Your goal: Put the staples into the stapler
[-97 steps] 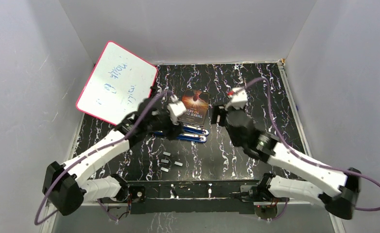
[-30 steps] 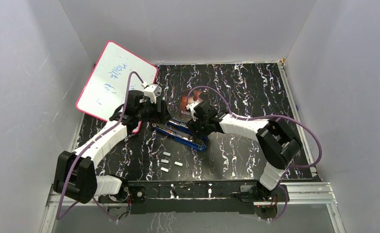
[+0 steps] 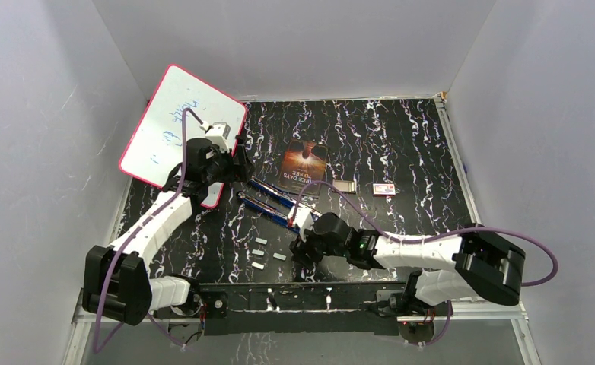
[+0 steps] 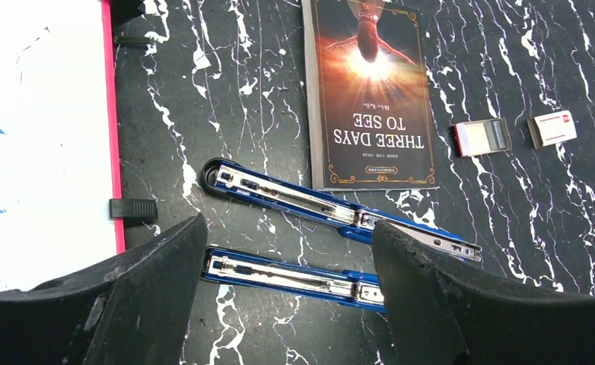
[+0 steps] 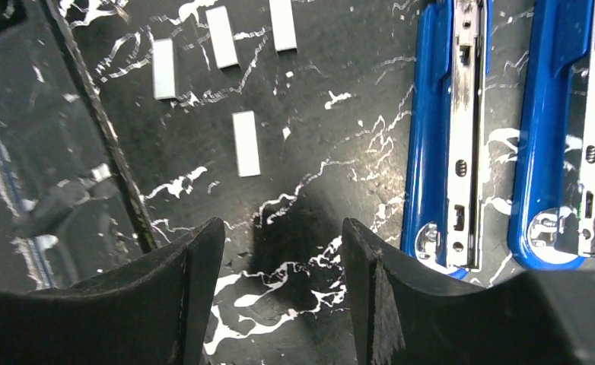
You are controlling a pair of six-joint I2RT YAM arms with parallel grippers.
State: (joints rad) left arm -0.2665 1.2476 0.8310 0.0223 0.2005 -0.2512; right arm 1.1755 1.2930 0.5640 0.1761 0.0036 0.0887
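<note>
Marbled black table (image 3: 416,152): both jaws spread wide, holding nothing.

Lighting and picture quality: bright, even, diffuse from above.
Tabletop (image 5: 332,144) sharp; white glare on stapler (image 5: 462,114) chrome at 2 o'clock; soft shadow at 6 o'clock between right gripper (image 5: 283,243) fingers (image 5: 180,304), themselves slightly blurred; pale walls (image 3: 294,46) grey in top view.

The table (image 3: 401,144) is black veined with white like marble, the stapler (image 4: 279,275) bright blue with silvery metal rails, the staples (image 5: 246,143) pale silver-grey, the whiteboard (image 3: 176,129) white with a pink-red frame and blue scribbles, the book (image 4: 370,91) dark brown with an orange glow and pale gold lettering, and the small box (image 4: 553,128) red and white.
</note>
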